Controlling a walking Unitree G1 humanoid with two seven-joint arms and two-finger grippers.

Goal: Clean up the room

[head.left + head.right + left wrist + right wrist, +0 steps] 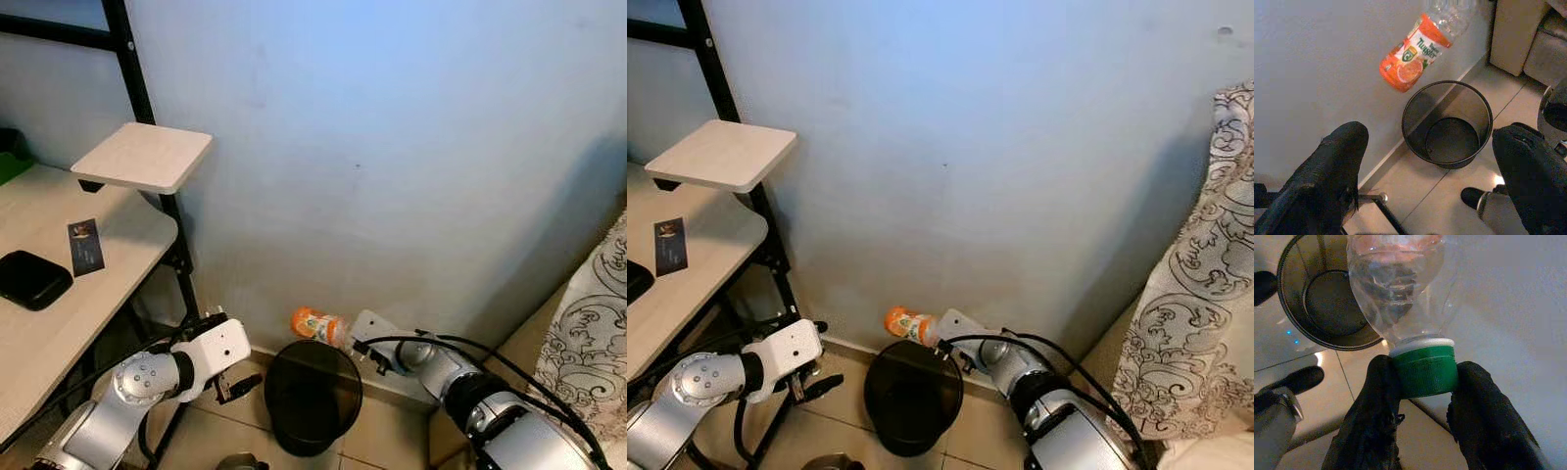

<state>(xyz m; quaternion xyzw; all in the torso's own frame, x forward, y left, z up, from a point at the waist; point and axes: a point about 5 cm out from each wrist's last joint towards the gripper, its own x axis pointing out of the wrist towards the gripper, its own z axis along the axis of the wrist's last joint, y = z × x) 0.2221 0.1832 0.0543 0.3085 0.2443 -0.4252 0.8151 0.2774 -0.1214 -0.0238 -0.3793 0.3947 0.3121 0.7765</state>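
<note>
A clear plastic bottle (318,324) with an orange Twister label and a green cap (1425,369) hangs tilted above the rim of a black mesh waste bin (312,394) that stands on the floor by the wall. My right gripper (1422,382) is shut on the bottle's cap end, holding it over the bin's far edge. In the left wrist view the bottle (1418,49) hovers above the empty bin (1447,125). My left gripper (1430,161) is open, low beside the bin on its left, holding nothing.
A light wooden desk (59,323) with a black metal frame stands at the left, carrying a dark card (85,246) and a black case (31,279); a small shelf (144,155) sits above. A patterned curtain (1195,294) hangs at the right. The blue wall is close ahead.
</note>
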